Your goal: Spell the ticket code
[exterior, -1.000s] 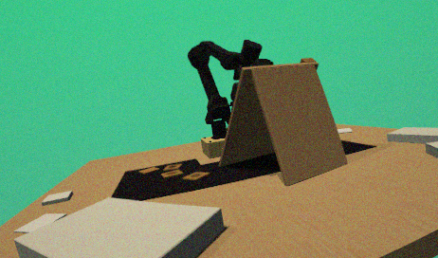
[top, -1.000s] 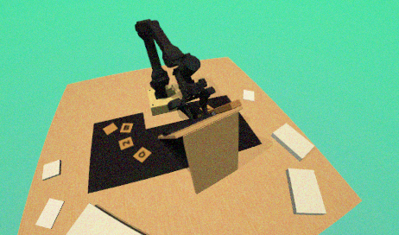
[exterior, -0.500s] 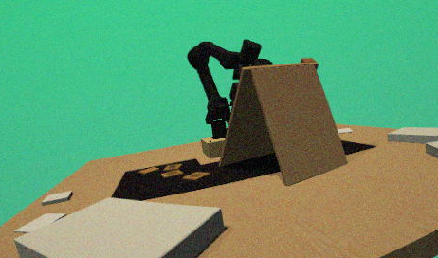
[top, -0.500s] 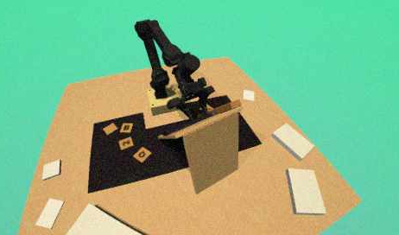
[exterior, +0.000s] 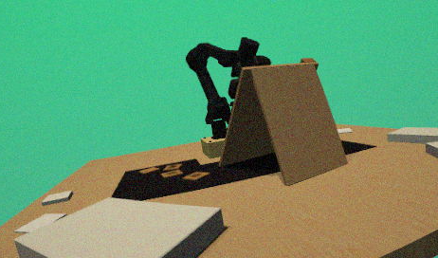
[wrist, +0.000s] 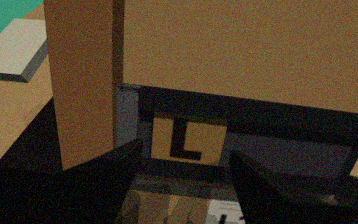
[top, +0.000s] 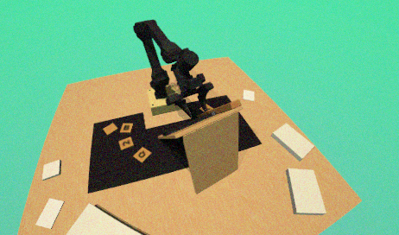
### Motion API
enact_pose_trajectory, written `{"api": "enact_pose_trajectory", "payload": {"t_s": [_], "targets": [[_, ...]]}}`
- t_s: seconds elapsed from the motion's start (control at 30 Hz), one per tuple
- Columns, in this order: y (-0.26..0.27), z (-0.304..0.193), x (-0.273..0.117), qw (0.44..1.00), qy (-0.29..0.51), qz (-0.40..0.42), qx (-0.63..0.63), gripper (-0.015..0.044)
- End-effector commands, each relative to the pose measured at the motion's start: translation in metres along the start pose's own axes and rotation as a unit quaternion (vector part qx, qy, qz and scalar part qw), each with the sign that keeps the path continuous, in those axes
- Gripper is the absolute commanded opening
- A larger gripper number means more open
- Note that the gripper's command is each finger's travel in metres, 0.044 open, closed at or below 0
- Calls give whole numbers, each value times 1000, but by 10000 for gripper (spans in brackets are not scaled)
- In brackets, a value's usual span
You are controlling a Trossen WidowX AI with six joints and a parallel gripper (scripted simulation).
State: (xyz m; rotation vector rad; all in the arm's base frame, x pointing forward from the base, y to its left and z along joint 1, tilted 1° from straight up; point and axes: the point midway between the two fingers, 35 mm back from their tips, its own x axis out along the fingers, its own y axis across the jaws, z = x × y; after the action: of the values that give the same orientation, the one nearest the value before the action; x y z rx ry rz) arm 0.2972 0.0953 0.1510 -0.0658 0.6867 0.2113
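Observation:
The board (top: 212, 151) (exterior: 299, 119) (wrist: 250, 50) stands like a tent, its back to the top and exterior views. In the wrist view a tile marked L (wrist: 211, 142) sits in the dark rail (wrist: 295, 155), a little right of the brown upright block (wrist: 82, 90). My gripper (top: 201, 113) (wrist: 186, 150) is open, a fingertip on each side of the L tile with small gaps showing. Part of a white printed ticket (wrist: 225, 209) shows below; its code is not readable. Loose tiles lie left of the board: one marked 2 (top: 126, 142), one like Q (top: 142, 154), and two unclear ones (top: 110, 129) (top: 126, 128).
The black mat (top: 108, 173) (exterior: 133, 187) lies under the tiles and board. The arm's pale base block (top: 157, 110) (exterior: 210, 148) is behind it. White slabs (top: 294, 141) (top: 307, 191) lie at the right, smaller ones (top: 51, 169) (top: 50, 213) at the left, and a large one (exterior: 123, 223) in front.

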Motion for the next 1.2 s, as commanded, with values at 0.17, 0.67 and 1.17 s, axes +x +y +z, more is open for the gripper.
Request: {"api": "enact_pose_trajectory", "payload": {"t_s": [0.17,0.67,1.17], "targets": [[0,0,-6,1000,-1,-2,2,295],[1,0,-15,1000,0,-2,2,295],[0,0,-24,1000,0,-2,2,295]]}}
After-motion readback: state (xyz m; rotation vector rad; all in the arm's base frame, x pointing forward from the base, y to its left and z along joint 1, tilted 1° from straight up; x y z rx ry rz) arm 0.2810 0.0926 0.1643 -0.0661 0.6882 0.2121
